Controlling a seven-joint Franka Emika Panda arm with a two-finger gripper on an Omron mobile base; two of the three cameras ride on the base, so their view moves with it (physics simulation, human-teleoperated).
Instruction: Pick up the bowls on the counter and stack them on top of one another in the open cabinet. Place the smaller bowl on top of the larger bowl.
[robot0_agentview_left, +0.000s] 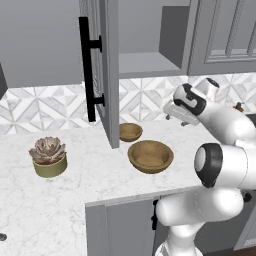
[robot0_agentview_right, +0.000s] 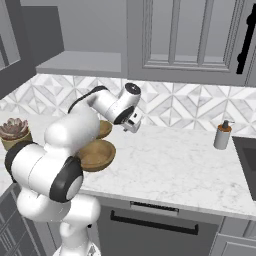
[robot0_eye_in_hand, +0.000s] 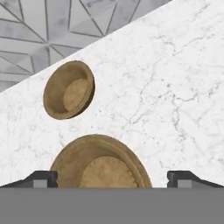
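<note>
Evidently early in the task — both bowls sitting apart on the counter (robot0_agentview_left: 60, 200), the larger bowl (robot0_agentview_left: 150, 156) nearer the front edge and the smaller bowl (robot0_agentview_left: 130, 132) just behind it beside the open door (robot0_agentview_left: 109, 75), probably because nothing has yet gone up to the bare shelf of the cabinet (robot0_agentview_left: 150, 64). Gripper (robot0_eye_in_hand: 112, 178) hanging above the counter to the right of the bowls, tilted down toward them — jaws spread fully wide, holding nothing, touching nothing, with the larger bowl framed between the tips in the hand view, likely first to be taken.
</note>
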